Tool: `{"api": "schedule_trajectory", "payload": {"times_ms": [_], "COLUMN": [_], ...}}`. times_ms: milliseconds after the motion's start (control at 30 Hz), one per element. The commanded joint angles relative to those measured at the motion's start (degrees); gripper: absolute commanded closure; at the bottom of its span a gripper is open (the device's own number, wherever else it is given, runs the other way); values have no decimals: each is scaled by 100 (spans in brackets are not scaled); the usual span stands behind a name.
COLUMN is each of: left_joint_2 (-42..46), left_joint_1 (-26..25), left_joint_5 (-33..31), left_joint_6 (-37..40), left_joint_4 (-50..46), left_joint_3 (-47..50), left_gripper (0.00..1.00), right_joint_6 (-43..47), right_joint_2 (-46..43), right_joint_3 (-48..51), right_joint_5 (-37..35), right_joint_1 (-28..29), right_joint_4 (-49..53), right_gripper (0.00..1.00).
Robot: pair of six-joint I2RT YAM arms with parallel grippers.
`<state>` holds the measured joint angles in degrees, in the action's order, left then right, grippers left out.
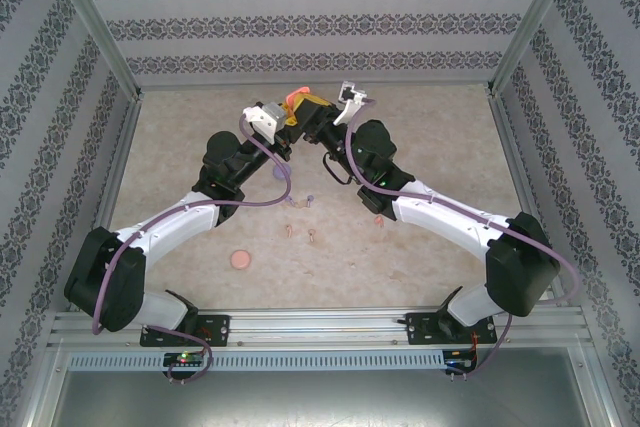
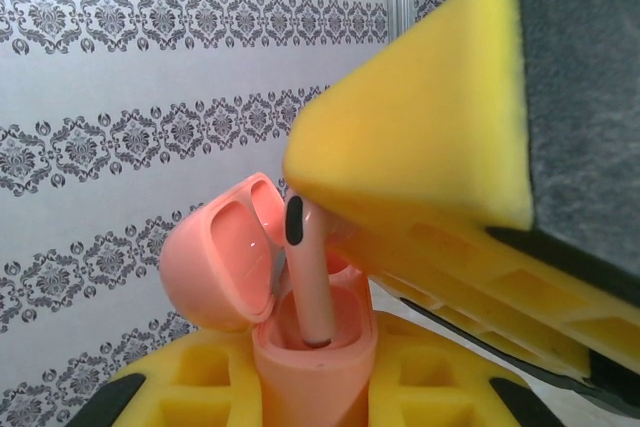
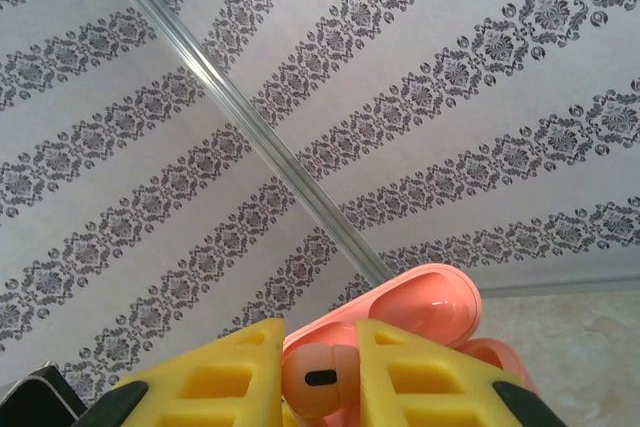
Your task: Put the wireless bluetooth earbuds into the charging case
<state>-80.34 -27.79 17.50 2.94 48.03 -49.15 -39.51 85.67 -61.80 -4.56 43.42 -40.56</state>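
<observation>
The coral earbud (image 2: pixel 310 277) is pinched stem-down by the nearly closed right gripper (image 3: pixel 320 372) so it can be slid into the case (image 2: pixel 315 367), which is clamped upright by the shut left gripper (image 2: pixel 312 402). The lid (image 2: pixel 225 257) is swung back and the stem is set in one well. Other earbuds (image 1: pixel 312 238) are left loose on the table (image 1: pixel 430 137)

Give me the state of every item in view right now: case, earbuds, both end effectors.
charging case: lid open, upright, clamped.
held earbud: stem tip down in the case's socket, head above the rim, not seated.
left end effector: shut on the charging case.
right end effector: shut on the held earbud.
loose earbuds: lying on the table, uncased.
</observation>
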Motion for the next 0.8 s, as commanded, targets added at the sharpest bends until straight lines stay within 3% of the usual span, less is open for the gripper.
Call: {"api": "schedule_trajectory", "payload": {"times_ms": [0, 600, 767], "left_joint_2": [292, 551, 537], "left_joint_1": [-157, -209, -239], "left_joint_5": [585, 657, 647], "left_joint_6": [-125, -61, -40], "left_joint_4": [550, 220, 161], "left_joint_3": [-112, -237, -230], "left_gripper": [100, 100, 100], "right_joint_6": [242, 961, 915], "right_joint_2": [55, -99, -105], "right_joint_3": [107, 198, 144], "right_joint_5": [63, 85, 17], "right_joint_1": [154, 247, 248], "right_joint_4": [160, 862, 1050], "right_gripper": [78, 78, 72]}}
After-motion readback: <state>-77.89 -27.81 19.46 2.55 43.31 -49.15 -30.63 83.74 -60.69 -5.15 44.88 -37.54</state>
